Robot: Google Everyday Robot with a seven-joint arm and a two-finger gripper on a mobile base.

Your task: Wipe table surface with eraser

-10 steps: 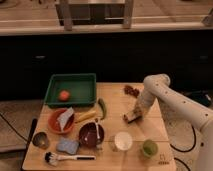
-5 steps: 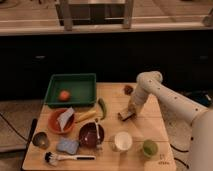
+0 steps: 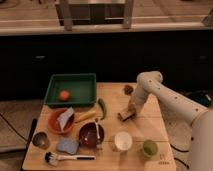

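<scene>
The eraser (image 3: 126, 115) sits right of the frame's centre on the table surface (image 3: 150, 127), under the tip of my arm. A second ago it lay further right; since then I have dragged it slightly leftward in one stroke, and my arm has swung in with it.

Going left to right: at the upper left is the green tray (image 3: 71, 90) with a small orange-red thing (image 3: 64, 95) in it. Below it are an orange bowl (image 3: 61, 120), a metal cup (image 3: 40, 140), a blue sponge (image 3: 67, 146) and a white-handled brush (image 3: 70, 158) along the near edge. None of these has shifted. Toward the middle lie a yellow item (image 3: 86, 116), a green pepper (image 3: 102, 107) and a dark red bowl (image 3: 91, 134), then a white cup (image 3: 122, 141). Then comes the eraser, with my gripper (image 3: 131, 108) pressed down right above it. I cannot tell how the gripper stands; the eraser moves with it, so I judge it held or pinned. A green cup (image 3: 149, 147) stands lower right.

I judge the wipe is under way: one pass has covered the open strip right of centre. The pepper and the white cup are near, so another stroke this way risks nudging them.
</scene>
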